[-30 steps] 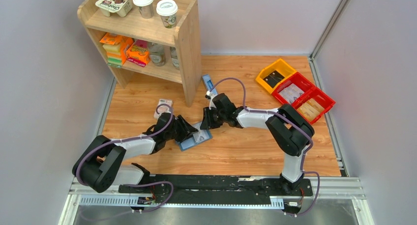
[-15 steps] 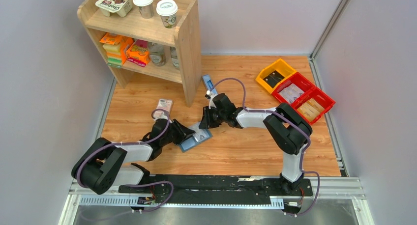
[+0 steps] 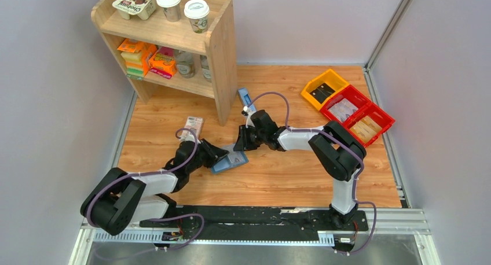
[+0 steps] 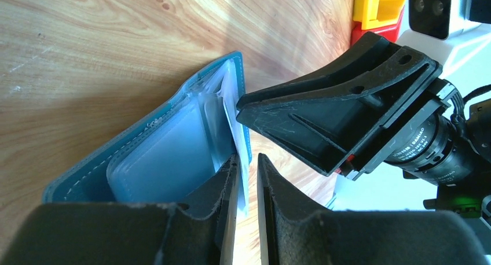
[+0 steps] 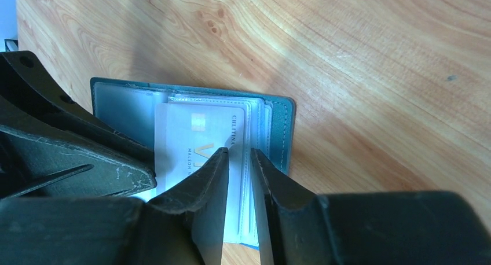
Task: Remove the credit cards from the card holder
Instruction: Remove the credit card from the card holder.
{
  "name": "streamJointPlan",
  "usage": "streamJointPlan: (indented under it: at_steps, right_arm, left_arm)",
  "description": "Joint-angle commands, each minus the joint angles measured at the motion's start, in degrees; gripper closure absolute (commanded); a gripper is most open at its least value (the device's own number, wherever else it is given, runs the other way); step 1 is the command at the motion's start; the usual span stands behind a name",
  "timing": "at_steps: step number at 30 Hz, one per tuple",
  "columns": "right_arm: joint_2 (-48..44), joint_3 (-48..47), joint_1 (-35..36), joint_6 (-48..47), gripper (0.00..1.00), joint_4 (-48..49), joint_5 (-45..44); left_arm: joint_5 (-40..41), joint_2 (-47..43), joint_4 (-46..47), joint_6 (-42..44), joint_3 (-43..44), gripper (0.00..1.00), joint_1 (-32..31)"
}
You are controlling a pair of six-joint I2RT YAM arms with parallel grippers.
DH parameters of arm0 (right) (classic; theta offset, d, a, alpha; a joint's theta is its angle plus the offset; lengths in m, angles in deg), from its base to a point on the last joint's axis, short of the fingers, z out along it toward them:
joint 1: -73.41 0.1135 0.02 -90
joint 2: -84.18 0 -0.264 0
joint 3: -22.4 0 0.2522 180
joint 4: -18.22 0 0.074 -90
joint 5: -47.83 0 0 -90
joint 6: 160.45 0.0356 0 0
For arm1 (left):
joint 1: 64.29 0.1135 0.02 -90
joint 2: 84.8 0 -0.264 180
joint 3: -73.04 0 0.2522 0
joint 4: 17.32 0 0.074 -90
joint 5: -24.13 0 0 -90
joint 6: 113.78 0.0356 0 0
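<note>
The teal-blue card holder (image 3: pixel 231 161) lies open on the wooden table between both grippers. It also shows in the left wrist view (image 4: pixel 162 161) and in the right wrist view (image 5: pixel 279 132). A white credit card (image 5: pixel 191 132) sticks partway out of its pale inner pocket, and its thin edge (image 4: pixel 237 140) runs between my left fingers. My left gripper (image 3: pixel 219 154) (image 4: pixel 248 158) is nearly shut on that card. My right gripper (image 3: pixel 239 144) (image 5: pixel 238 152) is nearly closed, tips down on the holder's pocket panels near the spine edge. The two grippers almost touch.
A wooden shelf (image 3: pixel 173 39) with cups and packs stands at the back left. A narrow blue-and-white box (image 3: pixel 244 97) lies by its foot, and a pink-and-white pack (image 3: pixel 193 126) lies left of the grippers. A yellow bin (image 3: pixel 324 88) and red bins (image 3: pixel 356 114) sit at the right.
My left arm has risen slightly. The card holder has stayed in about the same place. The right gripper has stayed on the holder.
</note>
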Motion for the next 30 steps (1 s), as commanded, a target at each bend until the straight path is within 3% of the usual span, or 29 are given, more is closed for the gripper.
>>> streamJointPlan:
  at_steps: [1, 9, 15, 19, 30]
  right_arm:
    - [3.23, 2.21, 0.66, -0.24, 0.72, -3.51, -0.19]
    - [3.32, 2.47, 0.75, 0.37, 0.73, -2.98, 0.25]
    - [4.02, 2.73, 0.83, 0.99, 0.73, -2.45, 0.61]
    - [4.11, 3.00, 0.75, 1.17, 0.74, -2.81, -0.71]
    - [4.72, 3.53, 0.75, 1.08, 0.75, -3.86, -3.44]
  left_arm:
    - [-1.11, 2.90, 9.79, -1.49, 0.87, 0.75, 0.17]
    - [-3.49, 11.60, 16.56, -3.25, 2.36, 0.67, 0.26]
    - [-4.19, 15.21, 20.96, -4.56, 3.07, 0.66, 0.26]
    - [-3.32, 14.78, 22.81, -6.06, 1.84, 0.70, 0.26]
    - [0.02, 5.82, 15.52, -9.40, -1.94, 0.77, 0.52]
